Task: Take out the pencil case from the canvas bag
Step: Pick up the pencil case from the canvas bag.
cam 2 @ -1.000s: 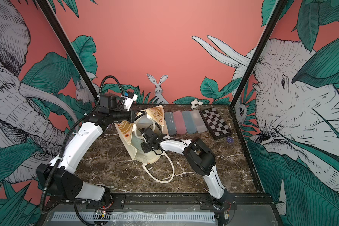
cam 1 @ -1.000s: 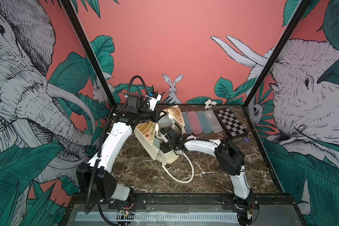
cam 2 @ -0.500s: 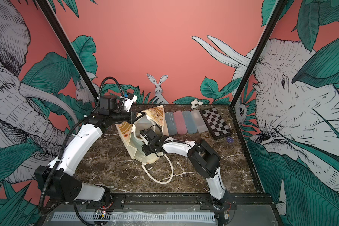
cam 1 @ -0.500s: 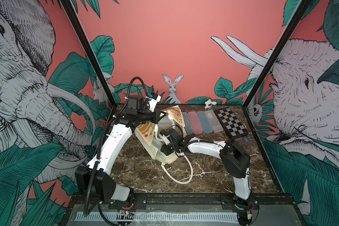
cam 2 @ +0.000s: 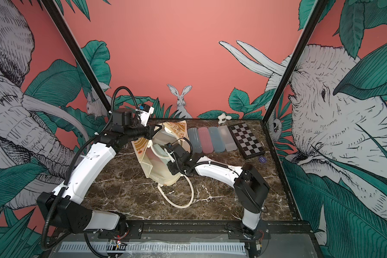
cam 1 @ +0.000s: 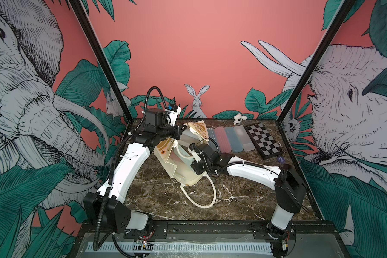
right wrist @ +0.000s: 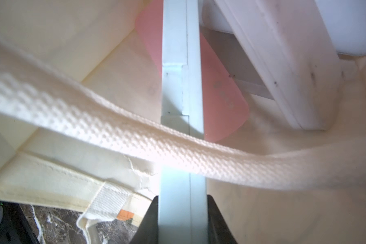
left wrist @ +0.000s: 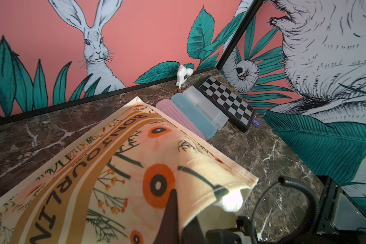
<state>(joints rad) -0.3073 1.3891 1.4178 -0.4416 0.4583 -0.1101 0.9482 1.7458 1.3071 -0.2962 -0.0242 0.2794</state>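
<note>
Evidently the grasp is the step in hand. The bag (cam 1: 181, 174) lies on its side mid-table with its mouth toward the right. The left claw (cam 1: 184, 128) is pinched together on the printed upper panel, lifting it so the mouth gapes. The right claw (right wrist: 182, 206) reaches inside. In its wrist view the dark jaws press both long sides of a pale case (right wrist: 181, 84) standing on edge, so I judge it clamped on that case. The case sits inside the bag, beside a pink case (right wrist: 222, 99) and a white case (right wrist: 283, 69). A handle (right wrist: 135, 131) drapes across it just ahead of the jaws. Next should come a straight pull back out through the mouth, rightward and nearer. That calls for a firm grip, the left claw holding the panel up, and care with the handle, which could snag.
</note>
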